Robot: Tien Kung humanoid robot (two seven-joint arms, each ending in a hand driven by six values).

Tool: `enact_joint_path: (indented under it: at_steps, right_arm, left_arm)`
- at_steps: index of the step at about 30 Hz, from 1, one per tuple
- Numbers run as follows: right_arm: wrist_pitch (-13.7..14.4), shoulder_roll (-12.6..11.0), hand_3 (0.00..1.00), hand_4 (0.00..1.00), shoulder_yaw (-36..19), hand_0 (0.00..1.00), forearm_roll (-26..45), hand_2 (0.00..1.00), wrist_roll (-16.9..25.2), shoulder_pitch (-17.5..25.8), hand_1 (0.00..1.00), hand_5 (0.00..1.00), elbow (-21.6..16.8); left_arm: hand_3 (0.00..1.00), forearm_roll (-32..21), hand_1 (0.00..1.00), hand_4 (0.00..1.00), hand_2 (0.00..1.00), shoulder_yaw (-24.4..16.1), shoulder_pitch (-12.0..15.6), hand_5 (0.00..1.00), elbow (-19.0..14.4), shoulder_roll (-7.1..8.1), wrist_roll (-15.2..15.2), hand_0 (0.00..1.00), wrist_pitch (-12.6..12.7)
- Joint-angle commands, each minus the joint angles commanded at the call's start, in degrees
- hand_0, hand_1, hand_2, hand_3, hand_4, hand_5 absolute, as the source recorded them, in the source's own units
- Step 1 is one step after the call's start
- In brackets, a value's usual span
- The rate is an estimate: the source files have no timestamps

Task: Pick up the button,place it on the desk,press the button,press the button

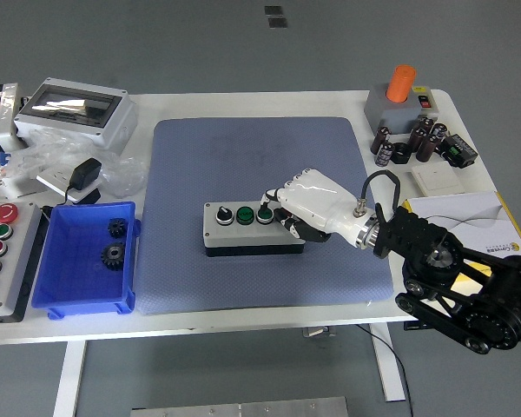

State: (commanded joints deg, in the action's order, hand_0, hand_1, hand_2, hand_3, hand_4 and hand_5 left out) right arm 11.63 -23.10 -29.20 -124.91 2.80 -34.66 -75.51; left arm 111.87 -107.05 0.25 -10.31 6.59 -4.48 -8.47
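Where the grey and black rectangular button box [254, 228] lies lengthwise near the middle of the blue-grey textured mat [260, 165], the white five-fingered right hand [311, 207] rests over its right end. Its fingers [273, 193] are curled downward with nothing held, their tips touching the box top around the rightmost buttons. Left of the hand, a black-and-white selector knob and a green round button show on the lid. A black jointed arm [464, 282] carries the hand in from the lower right.

Covering the middle of the white bench [243, 323], the mat sits square to the near edge. Beyond and below the bench is a plain grey floor [200, 43].

Just left of the mat stands a blue plastic open bin [48, 278] holding two small dark metal gears [113, 241], one nearer the back wall, one toward the middle. Left of the bin, at the picture's edge, lies a grey control panel with coloured buttons [0, 248]. Behind it sit a grey enclosure with a clear lid [76, 111], crumpled clear plastic bags [122, 174] and a black power adapter [85, 175]. At the far right corner stands a grey box with an orange cylindrical knob [401, 97], with a cluster of small dark cylinders [408, 143] just in front of it and white paper sheets [456, 208] nearer.
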Motion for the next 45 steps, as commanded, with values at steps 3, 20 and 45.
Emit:
enact_joint_path:
  at_steps: [3, 20, 45]
  right_arm:
    - [-0.26, 0.11, 0.658, 0.252, 0.61, 0.126, -0.11, 0.13, -0.04, 0.24, 0.118, 0.002, 0.65]
    - [3.83, -1.27, 0.661, 0.256, -6.95, 0.124, 15.1, 0.133, 5.18, 1.15, 0.118, 0.002, -3.48]
    - [-13.47, 0.36, 0.998, 0.998, -7.43, 0.998, 10.37, 0.998, -6.32, 1.1, 0.998, 0.479, -4.24]
  left_arm:
    - [0.705, -0.04, 0.739, 0.916, 0.656, -0.01, 0.02, 0.37, 0.0, 0.0, -0.06, 0.734, 0.03]
    - [0.705, -0.19, 0.739, 0.916, 0.655, 0.05, 0.05, 0.375, 0.0, -0.1, -0.13, 0.735, 0.14]
    - [0.705, 0.24, 0.739, 0.918, 0.655, -0.52, 0.06, 0.382, 0.0, -0.07, 0.02, 0.735, 0.2]
